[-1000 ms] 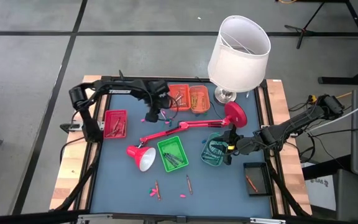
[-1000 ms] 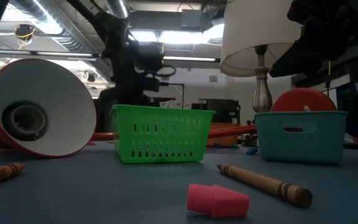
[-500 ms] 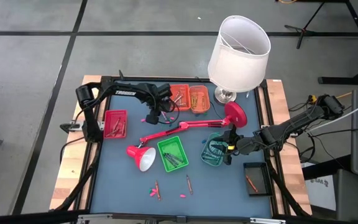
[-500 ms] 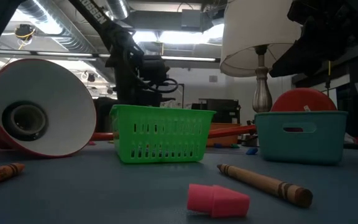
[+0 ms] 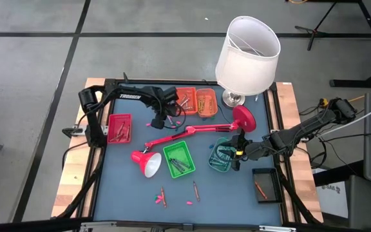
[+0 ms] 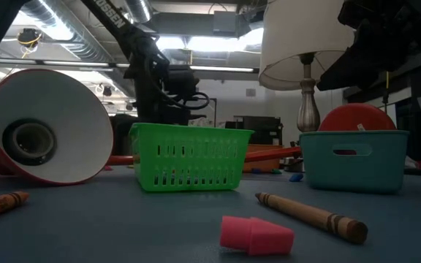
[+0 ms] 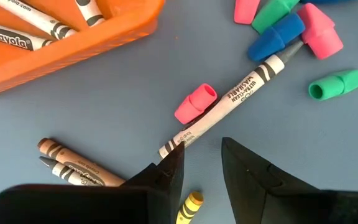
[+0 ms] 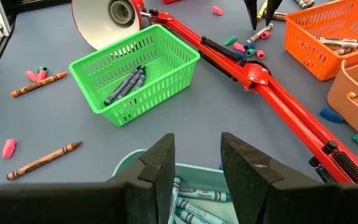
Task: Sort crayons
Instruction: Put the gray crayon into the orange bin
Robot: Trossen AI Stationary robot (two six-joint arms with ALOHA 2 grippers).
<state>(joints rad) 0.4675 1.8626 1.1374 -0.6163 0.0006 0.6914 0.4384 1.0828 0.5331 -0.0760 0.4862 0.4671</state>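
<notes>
Now the left gripper (image 7: 199, 163), fingers spread, is hovering over the white-wrapped crayon (image 7: 229, 106) and wanting to straddle it squarely.

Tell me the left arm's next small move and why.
Probably ease the left gripper down onto the white crayon and close. Its jaws stand open and empty just above that crayon's lower end, which lies loose on the mat beside a pink cap, outside the orange tray.
</notes>
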